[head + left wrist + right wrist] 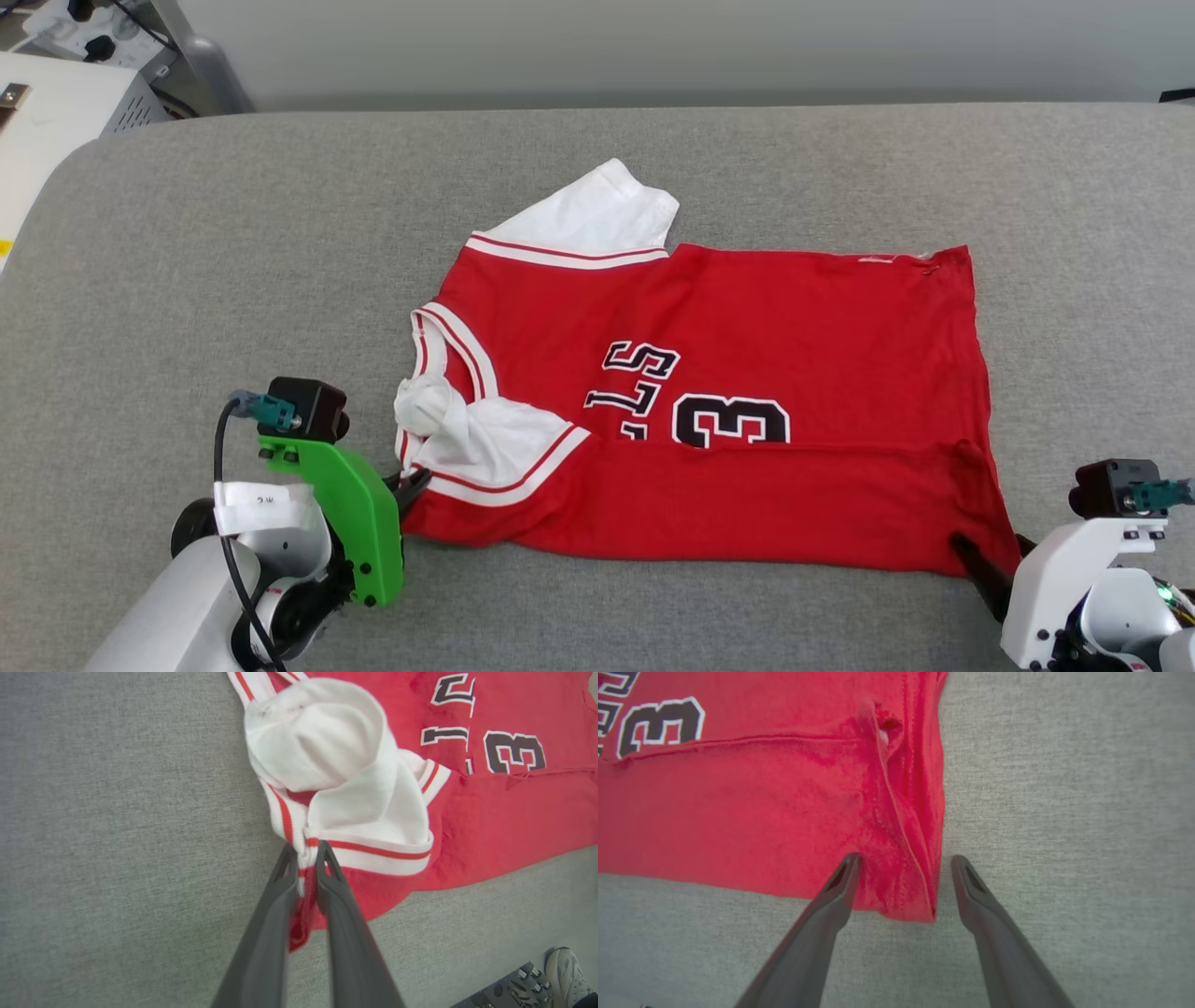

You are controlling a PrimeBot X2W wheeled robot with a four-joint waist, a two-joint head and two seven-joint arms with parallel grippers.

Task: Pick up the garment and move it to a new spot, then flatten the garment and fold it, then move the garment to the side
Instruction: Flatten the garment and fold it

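The garment (747,373), a red jersey with white sleeves and black lettering, lies on the grey surface with its near long edge folded over the front. One white sleeve (597,219) sticks out at the far side; the other (345,765) is bunched at the near left. My left gripper (306,851) is shut on the garment's striped trim at that near left corner, also seen in the head view (411,487). My right gripper (903,861) stands open, its fingers astride the near right hem corner (920,896) of the garment.
The grey padded surface (233,280) spreads wide around the shirt, with bare room to the left and far side. A white cabinet (56,121) stands beyond the far left corner. A shoe (567,970) shows on the floor below the surface's edge.
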